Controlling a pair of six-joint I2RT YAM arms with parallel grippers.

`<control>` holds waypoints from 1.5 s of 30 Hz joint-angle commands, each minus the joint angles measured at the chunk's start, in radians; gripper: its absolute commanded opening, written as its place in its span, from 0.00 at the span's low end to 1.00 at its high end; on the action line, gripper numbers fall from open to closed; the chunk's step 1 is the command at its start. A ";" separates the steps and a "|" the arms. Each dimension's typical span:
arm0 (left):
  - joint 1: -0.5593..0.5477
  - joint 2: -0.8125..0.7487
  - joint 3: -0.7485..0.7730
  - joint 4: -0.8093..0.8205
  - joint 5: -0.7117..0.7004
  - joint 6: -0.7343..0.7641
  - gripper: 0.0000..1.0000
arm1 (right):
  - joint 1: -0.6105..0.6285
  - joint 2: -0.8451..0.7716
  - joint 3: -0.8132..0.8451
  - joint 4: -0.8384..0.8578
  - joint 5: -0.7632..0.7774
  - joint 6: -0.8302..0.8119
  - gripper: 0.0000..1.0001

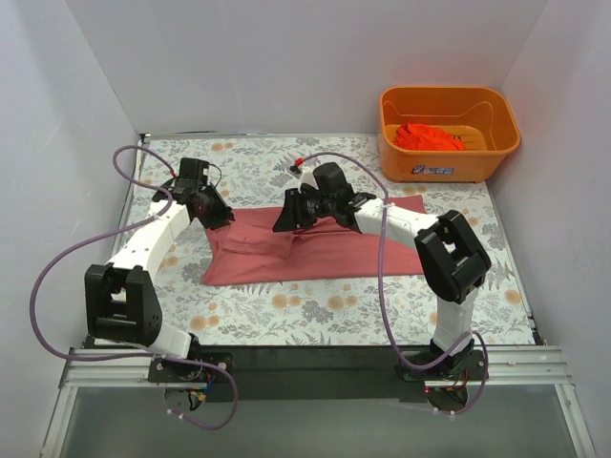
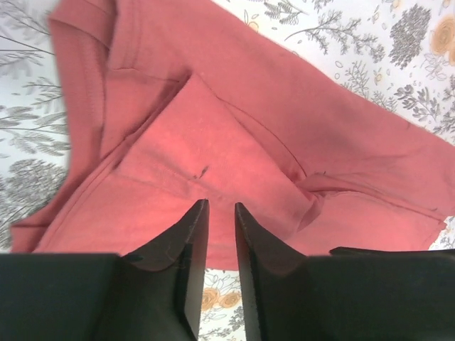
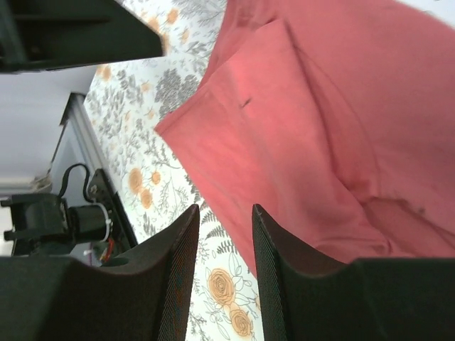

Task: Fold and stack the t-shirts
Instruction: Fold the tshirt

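Now: both grippers parted over pink shirt

Spread across the middle of the floral table (image 1: 286, 320), pink shirt (image 1: 325, 250), long way left to right, partly folded. One flap doubled over on its left half, creased seams and edges plain in both wrist views. Near edge roughly straight, left end bunched and uneven, right end flat and squared off.

Over the left end of it, left gripper (image 2: 220, 204), fingers a narrow slit apart, nothing between them, pink cloth and a strip of flowered tabletop below through the gap. Held above the cloth, not touching it.

Over the upper middle of the shirt, right gripper (image 3: 224, 207), fingers a little wider apart than the left pair, gap likewise empty. Tips pointing at the shirt's edge and the bare flowered tabletop beside it. Pinching nothing.

At the far right corner, orange basket (image 1: 449, 164), standing on the table, close behind the pink shirt's right end. Inside it, orange-red shirt (image 1: 430, 136), crumpled in a heap on the bottom, unfolded.

Both arms bent inward from the near edge, elbows out, wrists meeting over the pink shirt from either side. White walls (image 1: 286, 57) on three sides of the table.
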 commanded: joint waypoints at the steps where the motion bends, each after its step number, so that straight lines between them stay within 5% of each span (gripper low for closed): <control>1: -0.007 0.052 -0.053 0.107 0.083 -0.030 0.19 | 0.006 0.094 0.047 0.082 -0.131 0.005 0.42; 14: -0.004 0.359 -0.041 0.164 -0.023 -0.112 0.12 | -0.151 0.307 0.013 0.187 -0.175 0.024 0.41; 20: -0.004 0.279 -0.022 0.164 -0.062 -0.089 0.25 | -0.229 0.153 -0.109 0.170 -0.215 -0.036 0.40; 27: -0.019 0.092 0.027 0.051 -0.151 -0.070 0.50 | -0.269 -0.139 -0.224 -0.224 0.201 -0.275 0.43; 34: -0.042 -0.018 -0.133 0.023 -0.172 -0.098 0.51 | -0.269 -0.282 -0.333 -0.373 0.527 -0.322 0.50; 45: -0.044 0.124 -0.248 0.118 -0.206 -0.133 0.39 | -0.255 -0.219 -0.398 -0.485 0.553 -0.348 0.53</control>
